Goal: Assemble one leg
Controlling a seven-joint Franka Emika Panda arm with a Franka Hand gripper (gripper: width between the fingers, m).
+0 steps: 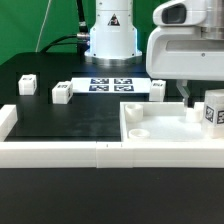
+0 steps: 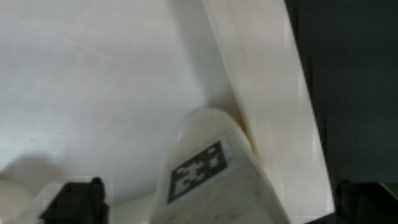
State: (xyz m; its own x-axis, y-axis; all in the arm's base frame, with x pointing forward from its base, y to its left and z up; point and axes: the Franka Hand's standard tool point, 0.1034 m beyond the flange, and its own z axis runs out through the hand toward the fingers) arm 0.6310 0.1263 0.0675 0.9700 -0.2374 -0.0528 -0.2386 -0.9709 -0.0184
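Note:
A leg (image 1: 212,110), a small white block with a black-and-white tag, stands on the right end of the large white panel (image 1: 160,128). My gripper (image 1: 200,100) hangs right over it. In the wrist view the leg (image 2: 210,168) lies between my two dark fingertips (image 2: 75,202), which stand wide apart. A gap shows on at least one side, so the gripper (image 2: 219,205) is open around the leg. Three more legs lie on the black table, two towards the exterior view's left (image 1: 27,85) (image 1: 62,93) and one near the middle (image 1: 158,90).
The marker board (image 1: 110,83) lies flat in front of the robot base (image 1: 110,35). A white rail (image 1: 60,152) runs across the table, with a side piece running back at the exterior view's left. The panel (image 2: 107,90) fills most of the wrist view.

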